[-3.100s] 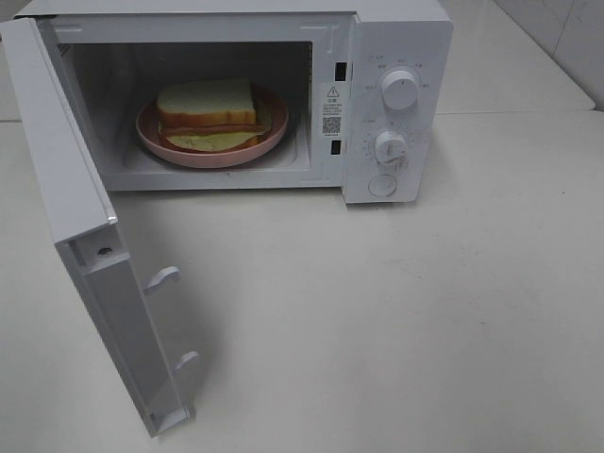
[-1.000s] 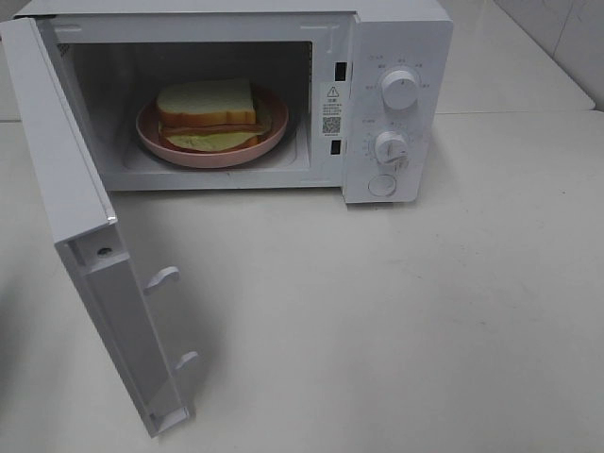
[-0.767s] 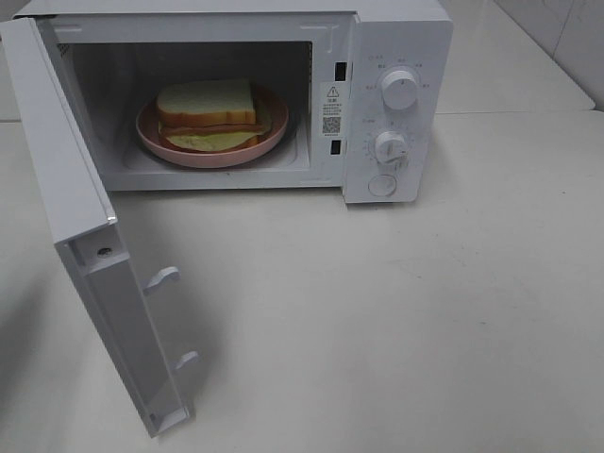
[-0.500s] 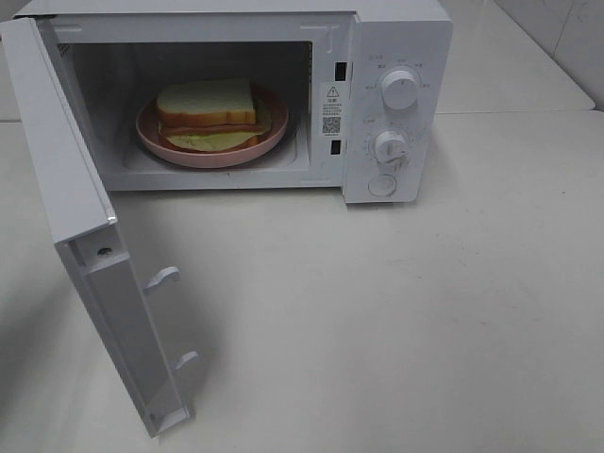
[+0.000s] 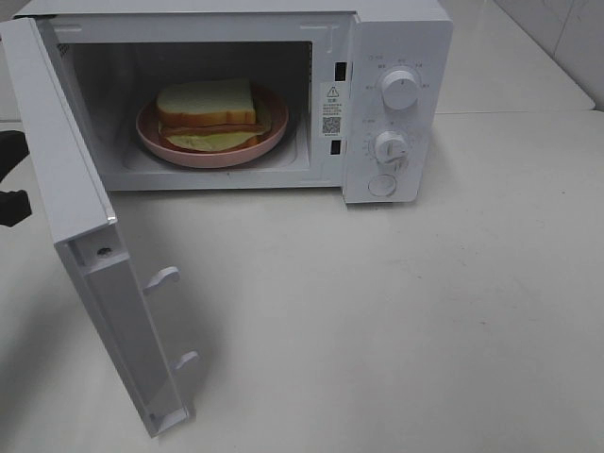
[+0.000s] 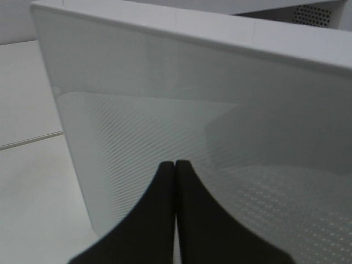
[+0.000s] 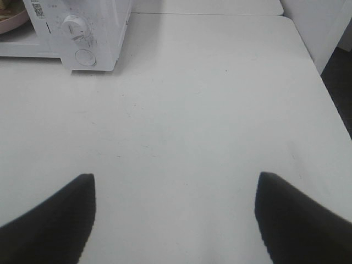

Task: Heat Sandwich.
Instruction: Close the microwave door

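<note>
The sandwich (image 5: 208, 113), white bread over meat and pale green filling, lies on a round pink plate (image 5: 156, 142) inside the white microwave (image 5: 396, 38). Its door (image 5: 71, 208) hangs wide open toward the front left. My left gripper (image 6: 175, 165) is shut and empty, its black fingertips close to the outer face of the door (image 6: 165, 121); in the high view a black part of that arm (image 5: 11, 179) shows at the left edge behind the door. My right gripper (image 7: 175, 190) stands open over bare table, well away from the microwave (image 7: 82, 33).
Two knobs (image 5: 401, 90) and a round button (image 5: 382, 185) sit on the microwave's right panel. Latch hooks (image 5: 162, 277) stick out from the door's inner edge. The white table (image 5: 425, 311) stretches to the front and right, with its edge (image 7: 324, 77) in the right wrist view.
A black part of the left arm has come into the high view at the left edge, behind the open door. The sandwich, plate and door have not moved.
</note>
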You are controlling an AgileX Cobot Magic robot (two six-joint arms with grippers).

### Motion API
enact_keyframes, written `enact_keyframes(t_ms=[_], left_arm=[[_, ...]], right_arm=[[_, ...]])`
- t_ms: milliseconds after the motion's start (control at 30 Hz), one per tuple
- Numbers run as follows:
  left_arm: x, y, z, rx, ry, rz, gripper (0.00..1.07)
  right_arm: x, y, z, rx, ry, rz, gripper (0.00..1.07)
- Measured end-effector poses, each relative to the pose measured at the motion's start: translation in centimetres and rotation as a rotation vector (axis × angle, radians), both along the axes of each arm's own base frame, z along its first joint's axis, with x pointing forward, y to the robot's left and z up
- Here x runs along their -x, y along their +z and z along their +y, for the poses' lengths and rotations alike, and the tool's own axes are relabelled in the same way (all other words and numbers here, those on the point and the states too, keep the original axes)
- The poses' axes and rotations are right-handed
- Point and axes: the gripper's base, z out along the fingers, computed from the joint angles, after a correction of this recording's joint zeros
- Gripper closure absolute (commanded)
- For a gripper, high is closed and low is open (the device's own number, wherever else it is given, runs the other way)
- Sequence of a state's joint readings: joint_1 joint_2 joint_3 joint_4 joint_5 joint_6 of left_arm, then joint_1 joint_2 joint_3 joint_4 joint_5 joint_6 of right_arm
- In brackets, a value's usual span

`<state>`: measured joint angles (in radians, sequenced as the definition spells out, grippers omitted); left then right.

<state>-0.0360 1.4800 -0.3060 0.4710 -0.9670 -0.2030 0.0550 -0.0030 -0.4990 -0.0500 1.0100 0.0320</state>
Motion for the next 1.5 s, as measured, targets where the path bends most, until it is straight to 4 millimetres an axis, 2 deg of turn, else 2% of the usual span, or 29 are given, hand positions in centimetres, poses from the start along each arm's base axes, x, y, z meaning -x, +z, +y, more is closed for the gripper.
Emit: enact_keyframes(t_ms=[433, 733, 1033, 1100, 1500], left_arm=[[0.0, 0.0, -2.4, 0.040, 0.006, 0.001, 1.07], [-1.4, 0.1, -4.0, 0.069, 0.012, 0.011, 1.07], [-3.1, 0.7, -6.7, 0.075, 0.021, -0.012, 1.07], [-3.5, 0.6, -8.1, 0.058, 0.003, -0.016, 1.07], [-5.2, 0.3, -12.3, 0.054, 0.025, -0.009, 1.07]], right_arm=[[0.0, 0.0, 0.0, 0.000, 0.000, 0.000, 0.31], [0.0, 0.0, 0.0, 0.000, 0.000, 0.000, 0.31], [0.0, 0.0, 0.0, -0.001, 0.001, 0.000, 0.31], [0.0, 0.0, 0.0, -0.001, 0.001, 0.000, 0.31], [0.0, 0.0, 0.0, -0.001, 0.001, 0.000, 0.31]])
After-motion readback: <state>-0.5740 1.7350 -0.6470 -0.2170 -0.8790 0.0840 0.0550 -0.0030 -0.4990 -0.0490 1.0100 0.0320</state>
